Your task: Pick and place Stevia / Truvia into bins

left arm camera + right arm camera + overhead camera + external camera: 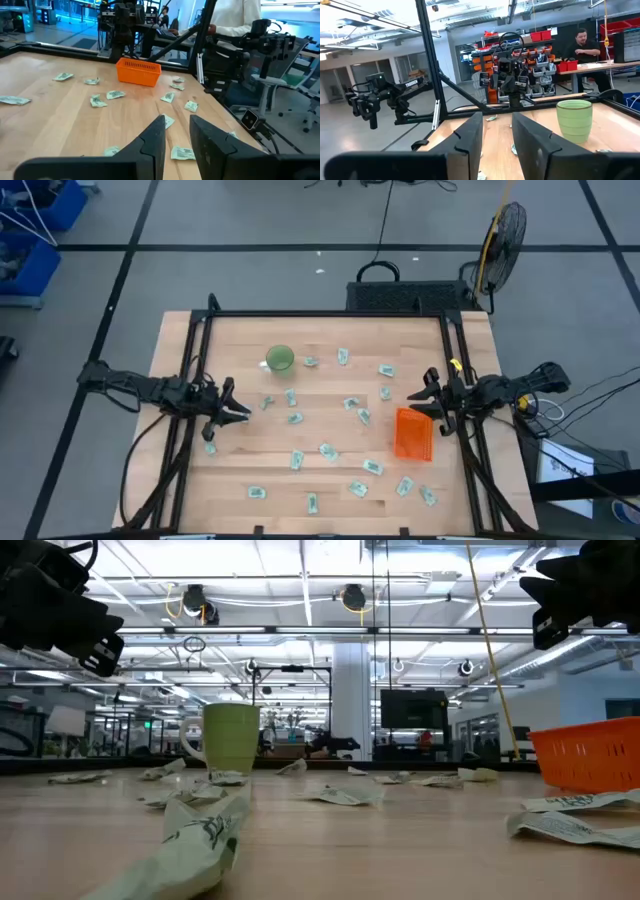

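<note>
Several pale green and white packets (328, 450) lie flat and scattered over the wooden table, also in the left wrist view (115, 95) and the low view (345, 795). The orange bin (413, 434) stands on the table's right side, near the right rail; it also shows in the left wrist view (138, 72). My left gripper (243, 412) hovers open above the table's left side, holding nothing (177, 131). My right gripper (415, 396) hovers open just beyond the bin's far end, also empty (497, 127). Both are raised well off the table in the low view.
A round green cup (279, 359) stands upright on the far left part of the table, with packets around it (574, 119). A black frame (330, 315) borders the far edge and both sides. People show beyond the table in both wrist views (585, 42).
</note>
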